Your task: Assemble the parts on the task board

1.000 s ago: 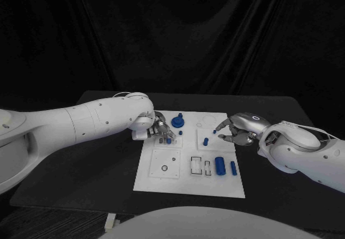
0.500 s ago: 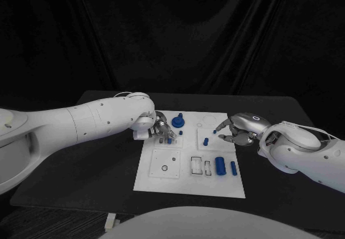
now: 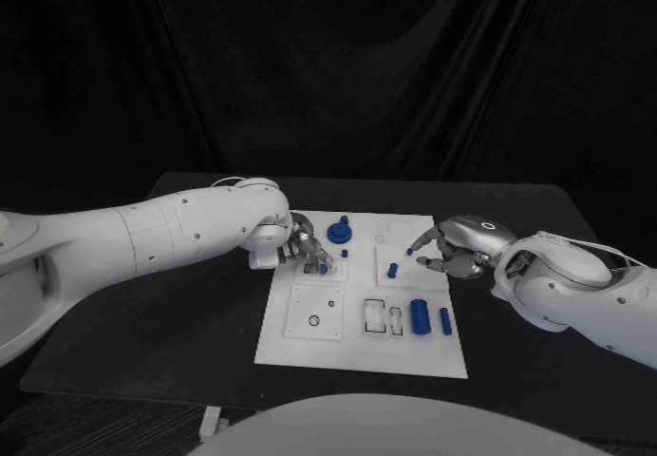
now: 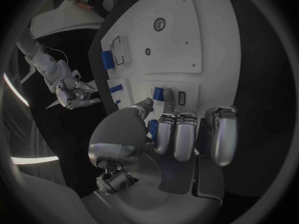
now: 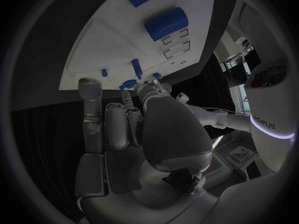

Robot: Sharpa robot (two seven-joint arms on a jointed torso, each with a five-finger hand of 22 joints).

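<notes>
The white task board [image 3: 359, 353] lies mid-table. My left hand [image 3: 301, 243] hovers over its upper left corner, and in the left wrist view it pinches a small blue part [image 4: 159, 93] between thumb and a fingertip just above the board. My right hand [image 3: 449, 255] sits at the board's upper right edge with loosely bent fingers and holds nothing. A short blue peg [image 3: 392, 270] stands just to its left. A blue round knob [image 3: 340, 231] stands at the top. A thick blue cylinder [image 3: 419, 316] and a slim blue rod [image 3: 445, 320] lie at the lower right.
The black table [image 3: 178, 332] runs wide on both sides of the board. Outlined rectangular slots [image 3: 374, 315] sit left of the thick cylinder. A square plate with small holes [image 3: 315, 312] fills the board's lower left.
My left arm has shifted slightly while its hand stays over the same corner with the small part. The right hand has not moved.
</notes>
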